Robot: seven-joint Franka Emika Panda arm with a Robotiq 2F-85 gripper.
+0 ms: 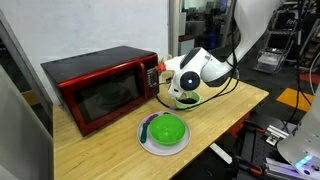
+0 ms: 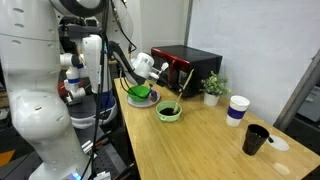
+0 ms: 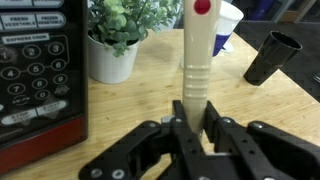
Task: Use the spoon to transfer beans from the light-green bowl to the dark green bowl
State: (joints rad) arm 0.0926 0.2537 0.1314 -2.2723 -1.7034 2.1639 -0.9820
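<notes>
In an exterior view the claw hangs over the light bowl, which sits at the microwave's 3 o'clock. The dark bowl rests on a plate at the light bowl's 7 o'clock. The grip cannot be made out here.

In an exterior view the claw shows at 3 o'clock of the dark bowl. The light bowl, at its 4 o'clock, holds beans. A white cup and a black cup stand close together on the table.

In the wrist view the claw is clamped narrow on the spoon, whose handle points to 12 o'clock. A plant stands at 10 o'clock.
</notes>
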